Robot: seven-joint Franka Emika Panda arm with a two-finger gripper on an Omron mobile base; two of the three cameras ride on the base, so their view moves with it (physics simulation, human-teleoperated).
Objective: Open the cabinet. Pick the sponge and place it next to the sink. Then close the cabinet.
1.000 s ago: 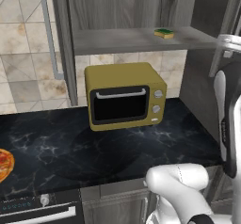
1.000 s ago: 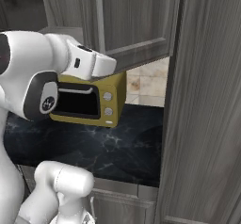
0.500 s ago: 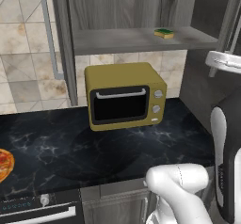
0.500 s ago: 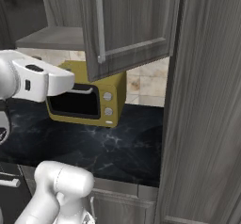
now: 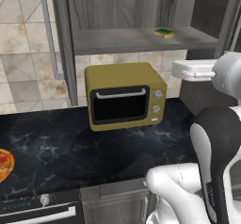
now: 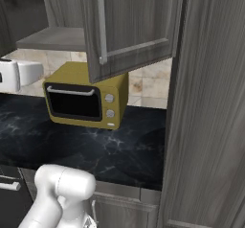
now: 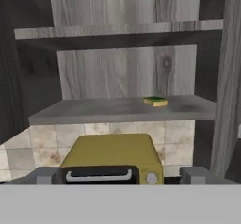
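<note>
Here, the parts of the scene in turn:
Cabinet (image 5: 141, 2): dark grey wood-grain wall cabinet, open; its left door stands edge-on with a silver bar handle (image 5: 49, 30), and its right door (image 6: 129, 26) swings out toward the near side in the right base view, also with a vertical bar handle.
Lower shelf (image 5: 117, 40): grey, bare on its left and middle; an upper shelf (image 7: 117, 29) shows above it in the hand view.
Sponge (image 5: 164, 33): yellow with a green top, lying flat on the right part of the lower shelf, near its front edge; also seen from the hand (image 7: 155, 101).
Microwave (image 5: 124, 100): mustard-yellow with a black door, a silver handle and two knobs, standing on the counter below the shelf, left of the sponge.
Counter (image 5: 56, 148): black marbled stone; a pizza (image 5: 4, 164) lies at its far left edge, well apart from the microwave.
Gripper (image 7: 120, 175): fingers (image 7: 47, 175) spread wide and holding nothing, level with the microwave top, facing the cabinet and well short of the sponge.
Arm (image 5: 221, 72): white, raised at the right, its wrist level with the gap between shelf and microwave.
</note>
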